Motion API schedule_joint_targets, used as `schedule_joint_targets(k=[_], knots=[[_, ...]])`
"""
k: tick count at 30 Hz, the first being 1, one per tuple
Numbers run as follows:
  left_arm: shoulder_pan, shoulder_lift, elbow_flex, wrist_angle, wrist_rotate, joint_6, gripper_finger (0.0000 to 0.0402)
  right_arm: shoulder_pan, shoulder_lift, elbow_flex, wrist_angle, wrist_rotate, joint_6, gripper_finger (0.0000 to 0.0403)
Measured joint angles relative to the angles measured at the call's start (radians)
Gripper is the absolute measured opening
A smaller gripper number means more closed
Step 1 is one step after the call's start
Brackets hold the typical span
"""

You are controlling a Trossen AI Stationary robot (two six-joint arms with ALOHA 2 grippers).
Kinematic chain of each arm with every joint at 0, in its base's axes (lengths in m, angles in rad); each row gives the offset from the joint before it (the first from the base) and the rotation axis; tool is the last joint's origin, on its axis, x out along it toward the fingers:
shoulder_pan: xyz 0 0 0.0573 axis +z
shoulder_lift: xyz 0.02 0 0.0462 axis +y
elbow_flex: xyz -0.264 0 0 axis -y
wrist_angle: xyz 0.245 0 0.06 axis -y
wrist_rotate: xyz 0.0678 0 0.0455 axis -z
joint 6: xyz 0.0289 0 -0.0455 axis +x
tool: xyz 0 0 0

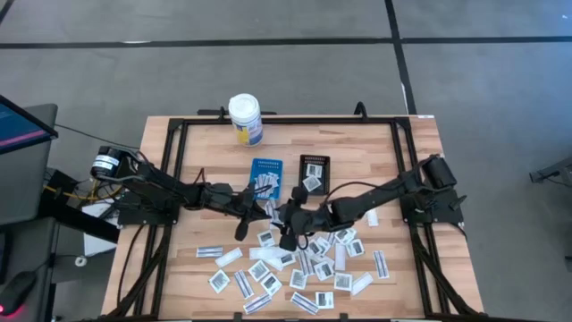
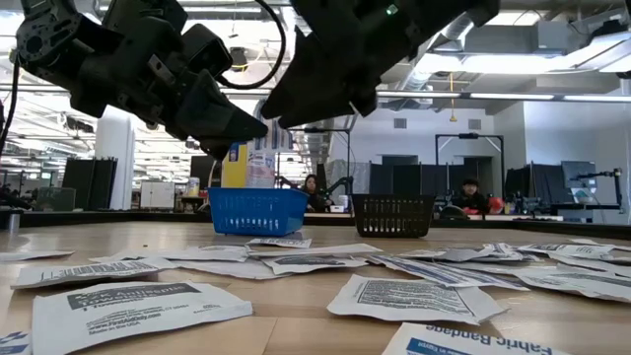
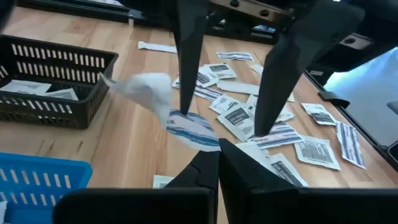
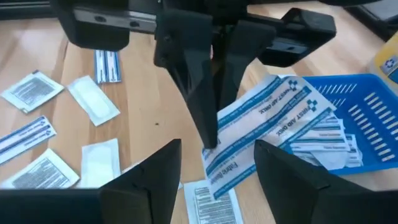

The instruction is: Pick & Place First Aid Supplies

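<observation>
Many white first aid packets (image 1: 295,268) lie flat on the near half of the wooden table. A little above the table, near its middle, my left gripper (image 1: 271,210) is shut on one blue-printed packet (image 4: 273,115), close to the blue tray (image 1: 266,177). My right gripper (image 1: 288,224) faces it, open. Its fingers (image 3: 186,68) stand on either side of the same packet (image 3: 186,127); I cannot tell whether they touch it. My left gripper pinches the blue-printed packet by one end (image 4: 214,152) between its two shut fingertips. The fingers come about level from the table's left. The packet is lifted clear of the table, and its free end (image 4: 305,93) is bent and reaches toward the blue tray.
The blue tray holds several blue-printed strips. To its right, a black tray (image 1: 314,170) holds grey-printed packets. A white bottle with a yellow label (image 1: 245,118) stands at the far edge. A black frame (image 1: 170,179) runs along the table's sides. People sit in the room beyond.
</observation>
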Motion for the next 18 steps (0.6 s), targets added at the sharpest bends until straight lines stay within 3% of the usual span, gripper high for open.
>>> schedule_joint_targets(k=[7, 11, 18], knots=[[-0.003, 0.0, 0.0, 0.0, 0.005, 0.021, 0.0005, 0.03, -0.042, 0.001, -0.094, -0.106, 0.039, 0.0174], [-0.017, 0.0, 0.0, 0.002, 0.008, 0.026, 0.0006, 0.045, -0.042, 0.0, -0.165, -0.046, 0.078, 0.0174], [-0.018, 0.0, 0.0, 0.004, 0.006, 0.03, 0.0005, 0.008, -0.042, 0.0, -0.081, -0.015, 0.081, 0.0178]])
